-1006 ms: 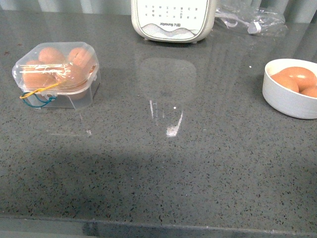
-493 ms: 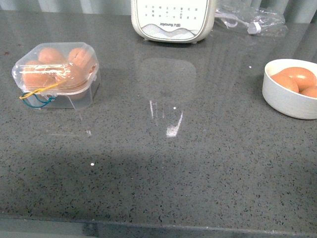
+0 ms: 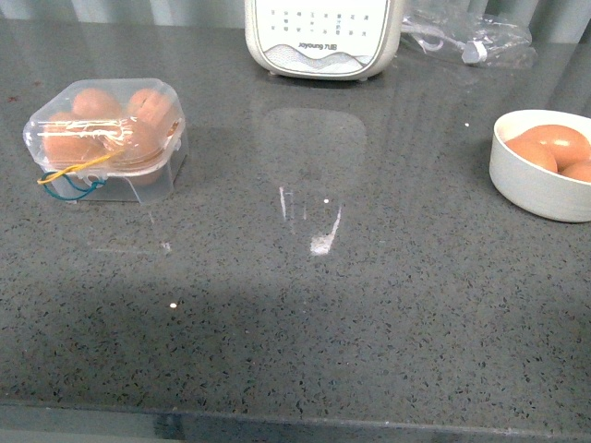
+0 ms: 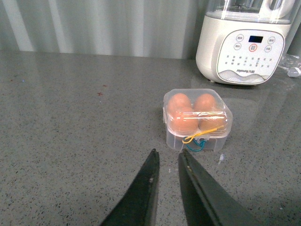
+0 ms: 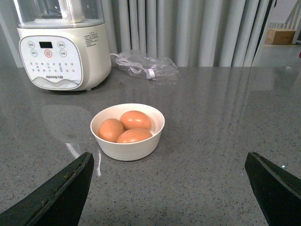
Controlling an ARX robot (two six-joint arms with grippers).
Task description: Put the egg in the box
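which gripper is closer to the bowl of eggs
Right. The right gripper faces the white bowl, jaws wide open. The left gripper points at the box across the counter, jaws nearly closed.

— inspector a: the front view showed neither arm. the white bowl (image 3: 540,171) was cut by the right edge, and its eggs (image 3: 552,148) were only partly seen behind the rim. the cream appliance (image 3: 323,37) was cropped at the top edge.

— inspector b: noted. in the left wrist view the left gripper (image 4: 167,159) ran off the bottom edge, and the box (image 4: 197,120) lid blurred its eggs. in the right wrist view only two finger ends of the right gripper (image 5: 169,165) entered, one finger (image 5: 61,188) cut by the corner. the plastic bag (image 5: 146,66) contents were too unclear to identify.
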